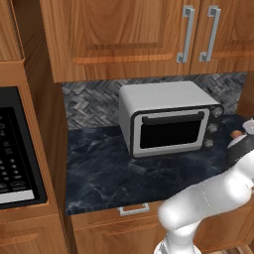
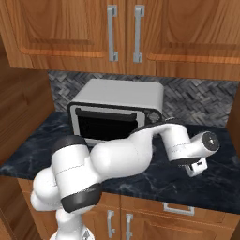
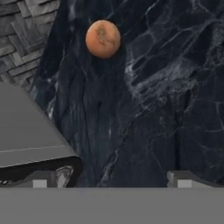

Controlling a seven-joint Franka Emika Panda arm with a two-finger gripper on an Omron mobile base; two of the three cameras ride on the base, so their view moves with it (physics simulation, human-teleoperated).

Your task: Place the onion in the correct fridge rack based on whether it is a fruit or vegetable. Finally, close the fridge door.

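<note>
The onion (image 3: 103, 38), a round tan-orange ball, lies on the dark marble counter (image 3: 166, 100) near the tiled back wall. In the left base view a sliver of the onion (image 1: 235, 134) peeks out beside the hand at the right edge. My gripper (image 3: 112, 181) hovers above the counter, open, with its fingertips (image 3: 41, 181) far apart and nothing between them. The onion is ahead of the tips, a good distance off. From the right base view the gripper (image 2: 196, 168) hangs just right of the toaster oven. The fridge rack and the fridge door are out of view.
A white toaster oven (image 1: 168, 119) stands on the counter against the backsplash, and its grey side (image 3: 30, 131) sits close to my left fingertip. Wooden cabinets (image 2: 122, 28) hang overhead. A black wall oven (image 1: 15, 149) is at far left.
</note>
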